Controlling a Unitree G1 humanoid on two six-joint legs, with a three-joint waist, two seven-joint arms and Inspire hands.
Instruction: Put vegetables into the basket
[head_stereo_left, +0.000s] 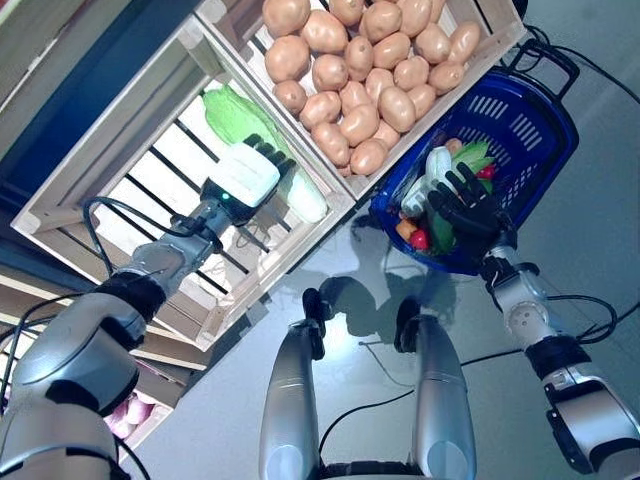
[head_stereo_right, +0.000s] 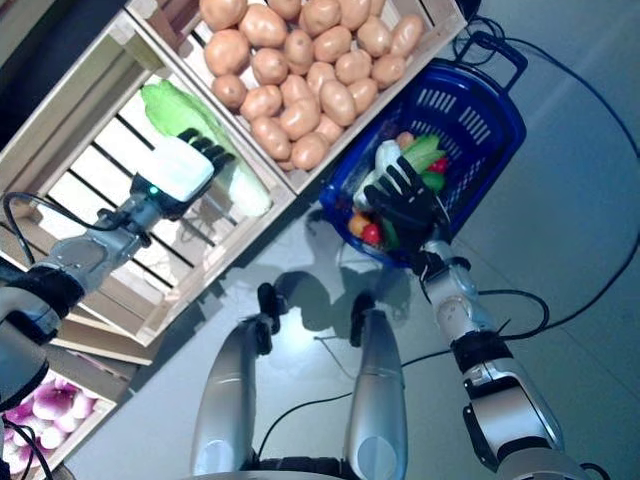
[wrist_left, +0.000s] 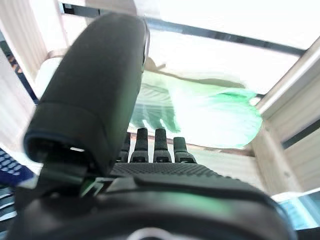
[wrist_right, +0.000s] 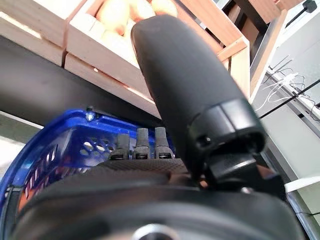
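Reach step: left robot hand (head_stereo_left: 243, 178), fingers straight, was over the cabbage (head_stereo_left: 232, 112), upper left; right robot hand (head_stereo_left: 468, 208) open above the basket (head_stereo_left: 520, 130). Next: close on cabbage.

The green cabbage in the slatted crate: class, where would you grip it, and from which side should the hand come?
Grip the cabbage across its narrower middle, coming from above through the crate's open top. It lies lengthwise against the wooden divider, so the walls block side approaches. The left hand hovers over it, fingers open.

bright overhead light glares off the floor (head_stereo_left: 600, 150); both wrist views blur up close.
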